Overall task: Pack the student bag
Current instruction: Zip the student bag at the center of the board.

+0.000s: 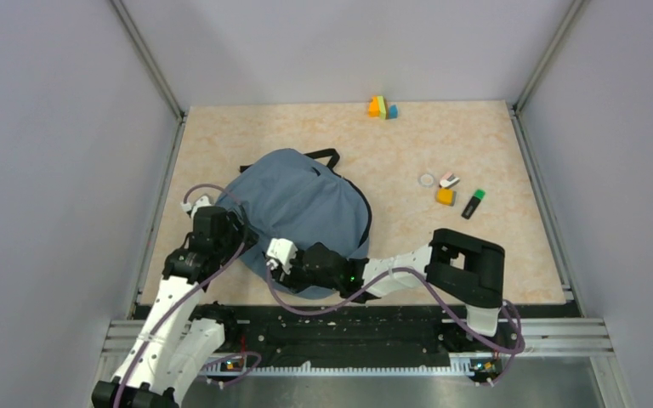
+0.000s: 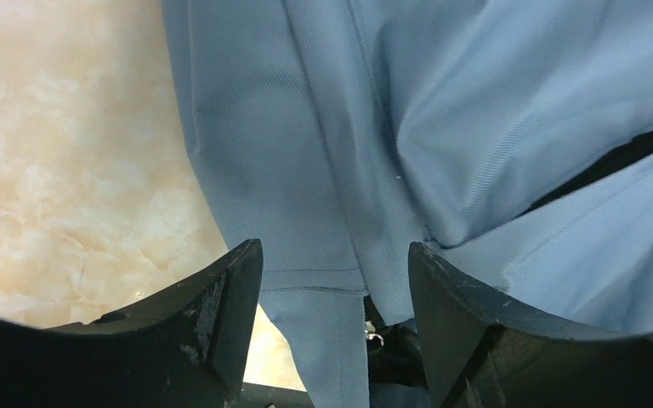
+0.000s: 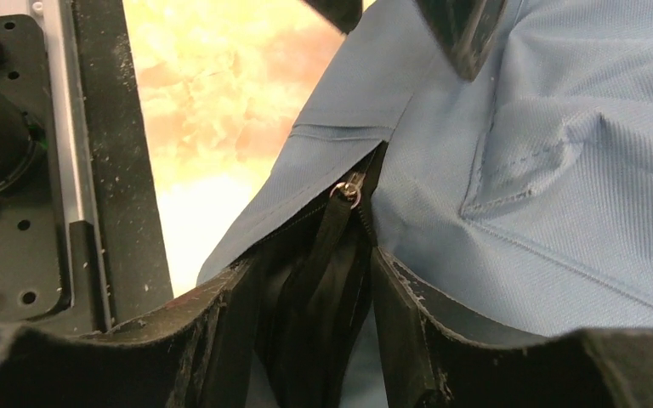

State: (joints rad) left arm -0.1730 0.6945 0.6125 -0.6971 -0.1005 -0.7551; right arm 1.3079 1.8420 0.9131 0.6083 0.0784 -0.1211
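From the overhead camera I see the large soft dusty-blue fabric backpack lying slumped on the left half of the pale marbled table. Its black top loop points toward the far wall. Both arms reach in over its near edge, but this view hides their fingertips.

The wrist cameras fill that in. The left gripper has its two dark fingers well apart. A hanging fold of blue cloth sits in the gap, with bare table showing between it and the left-hand finger, so the cloth is not pinched and nothing is held. The right gripper is also parted. It straddles the dark zipper opening, and the small metal zipper pull lies just beyond the fingertips. The fingers are still open around the black tape, so I read no grip there either.

Only the overhead view shows the rest, well apart from the bag on the right:
- a white ring
- a small orange block
- a green-and-black marker
- a cluster of orange, yellow and blue blocks at the far edge
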